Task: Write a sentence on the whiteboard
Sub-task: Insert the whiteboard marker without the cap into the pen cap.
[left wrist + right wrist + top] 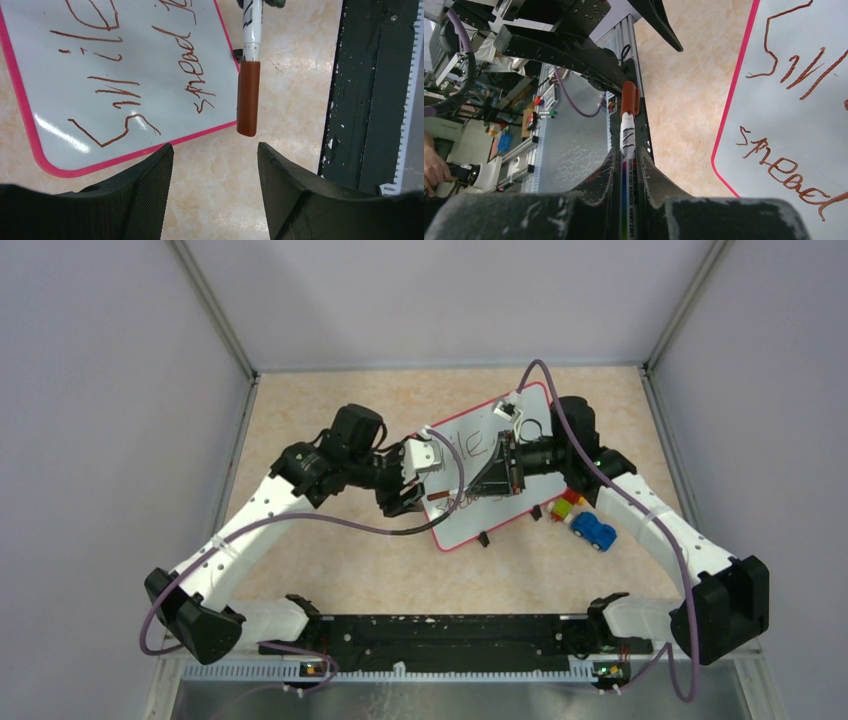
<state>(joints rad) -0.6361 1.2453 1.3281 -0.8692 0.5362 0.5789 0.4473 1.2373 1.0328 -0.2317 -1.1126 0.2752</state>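
Left fingers (165,157) are standing wide apart and gripping nothing, hovering at the whiteboard's left edge with the marker's capped end just ahead of their gap. Right fingers (614,167) are clamping tight on the white barrel of the marker, pointing it across toward the left arm.

The counter (330,570), a mottled beige surface, is carrying everything. The whiteboard (475,525) is lying near the middle of it, turned at an angle, its pink rim showing along the edges, and both arms are reaching over it. The sentence (115,80) is running across the board in two lines of brownish-red handwriting: "Smile," in large letters and a smaller line beginning "spread" beside it.

The marker (628,145) is sitting lengthwise between the right fingers, hanging past the board's edge over bare counter in the wrist views. A blue toy car (593,531) is resting near the board's right edge, under the right arm, and a small cluster of coloured blocks (565,508) is lying between car and board. The reddish-brown cap (248,97) is sitting on the marker's tip.
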